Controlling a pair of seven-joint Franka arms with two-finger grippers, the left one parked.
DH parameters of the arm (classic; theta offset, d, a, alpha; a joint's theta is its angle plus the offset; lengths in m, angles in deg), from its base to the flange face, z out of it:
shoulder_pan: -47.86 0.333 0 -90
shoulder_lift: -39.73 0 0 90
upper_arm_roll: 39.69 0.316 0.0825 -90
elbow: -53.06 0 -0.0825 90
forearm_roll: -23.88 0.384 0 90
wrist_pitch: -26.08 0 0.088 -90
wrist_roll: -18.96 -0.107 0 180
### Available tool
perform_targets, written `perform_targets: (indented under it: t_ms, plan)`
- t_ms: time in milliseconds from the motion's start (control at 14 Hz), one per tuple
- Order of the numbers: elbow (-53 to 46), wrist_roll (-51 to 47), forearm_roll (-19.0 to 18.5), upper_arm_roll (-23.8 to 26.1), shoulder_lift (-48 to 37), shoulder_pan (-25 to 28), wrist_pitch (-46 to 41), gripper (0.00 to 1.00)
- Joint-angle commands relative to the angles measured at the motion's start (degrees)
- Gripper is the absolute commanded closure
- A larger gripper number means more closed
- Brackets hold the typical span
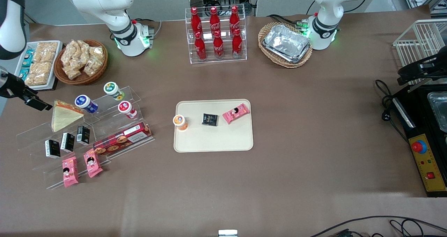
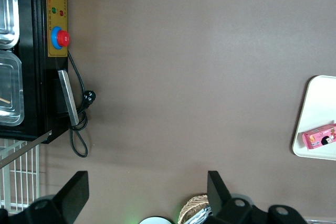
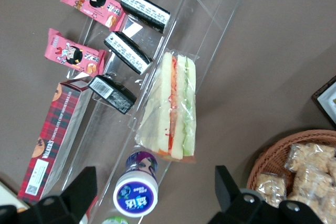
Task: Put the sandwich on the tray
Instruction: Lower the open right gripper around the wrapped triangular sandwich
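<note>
Your right arm is glossy white, rounded shells with a black ring at the joint near the base, where green lights glow and cables trail off. There's a small red dot on it too. The gripper is all black, two chunky angular fingers with a couple of round screws showing.

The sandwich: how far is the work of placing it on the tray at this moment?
Nothing is done yet. The sandwich lies on the clear acrylic stand, toward the working arm's end of the table, apart from the tray, which holds only a small cup, a black packet and a pink packet. In hand: the gripper hangs open above the sandwich, not touching it. Left: grasp, lift, carry and set it down on the tray.
</note>
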Motion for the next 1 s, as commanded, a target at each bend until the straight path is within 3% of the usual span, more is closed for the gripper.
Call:
perform_targets:
  t_ms: [0,500,929]
  plan:
    - [8.5,0.5,0.8,-1.6,-3.9,0.4,7.6,0.0]
    - [16.3,0.5,0.8,-1.9,-3.4,0.5,18.5,0.0]
    - [16.9,0.6,0.8,-2.7,-1.3,0.4,21.0,0.0]
